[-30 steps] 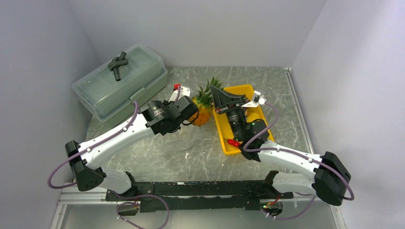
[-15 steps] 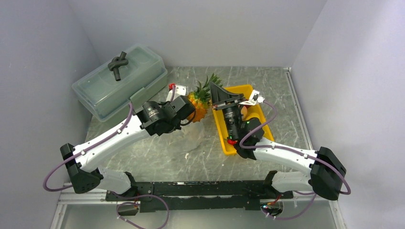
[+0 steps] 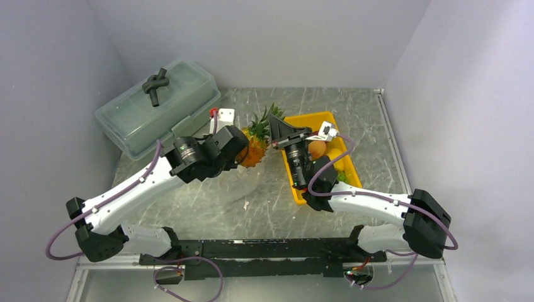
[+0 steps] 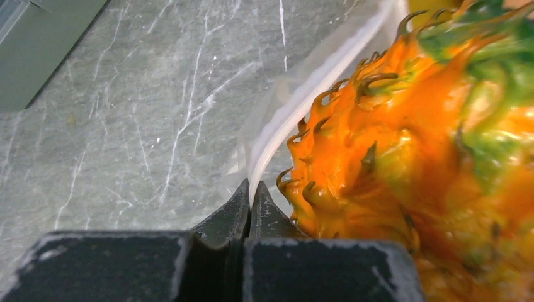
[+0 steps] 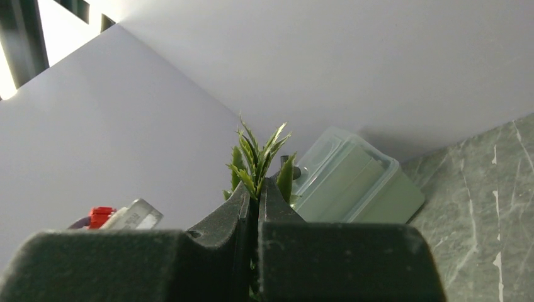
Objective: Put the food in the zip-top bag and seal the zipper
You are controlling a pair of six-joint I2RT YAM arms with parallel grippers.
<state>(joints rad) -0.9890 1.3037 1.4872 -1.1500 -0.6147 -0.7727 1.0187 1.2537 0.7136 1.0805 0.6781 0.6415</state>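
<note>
The orange pineapple (image 3: 254, 143) hangs tilted over the clear zip-top bag (image 3: 247, 182), its green crown (image 5: 258, 154) pinched between the shut jaws of my right gripper (image 5: 257, 184). My left gripper (image 4: 250, 185) is shut on the bag's mouth edge, and the whitish zipper (image 4: 302, 94) runs up and away from its tips. The pineapple's spiky body (image 4: 403, 157) fills the right of the left wrist view, right beside that strip. In the top view both grippers meet at the pineapple, the left (image 3: 242, 151) and the right (image 3: 271, 129). A peach (image 3: 317, 149) lies in the yellow tray (image 3: 324, 118).
A large translucent lidded box (image 3: 157, 110) with a black knot-shaped piece (image 3: 155, 83) on top stands at the back left. The yellow tray sits right of centre, partly under my right arm. Grey walls close in on both sides.
My right gripper has moved the pineapple only a little leftward, still over the bag. The left gripper has turned a little but hardly moved, still holding the bag's edge.
</note>
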